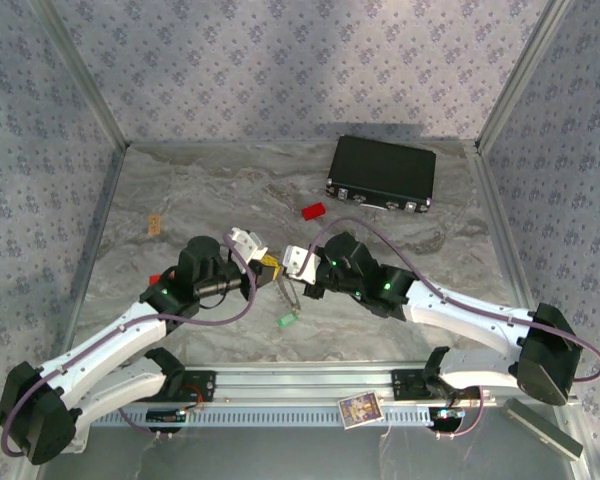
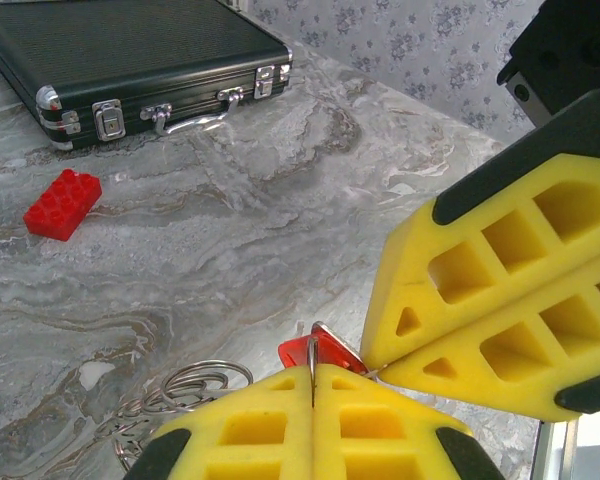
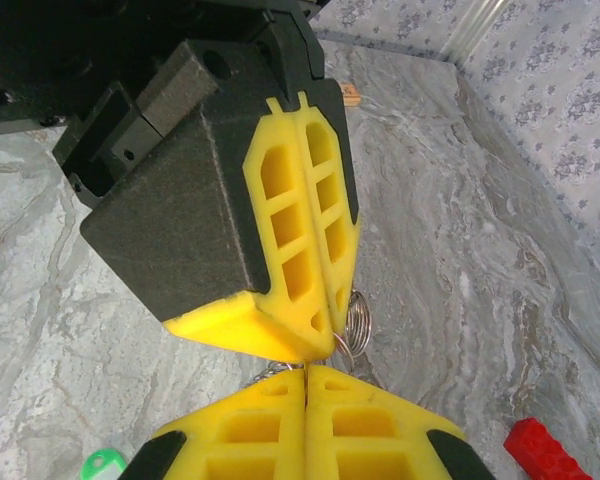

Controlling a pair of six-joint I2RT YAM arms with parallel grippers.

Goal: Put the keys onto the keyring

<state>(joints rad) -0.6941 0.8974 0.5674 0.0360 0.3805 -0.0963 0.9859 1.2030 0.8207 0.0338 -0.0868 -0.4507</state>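
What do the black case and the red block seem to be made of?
Black case: probably textured plastic or leatherette, given its matte ribbed top, with shiny metal latches. Red block: smooth moulded plastic, judging by its studs.

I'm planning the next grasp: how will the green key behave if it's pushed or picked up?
The green key looks tiny with a plastic-looking head, so it is probably very light. It hangs from the keyring's chain, so a push would likely swing or spin it, not roll it. Its small size may make it tricky to pinch.
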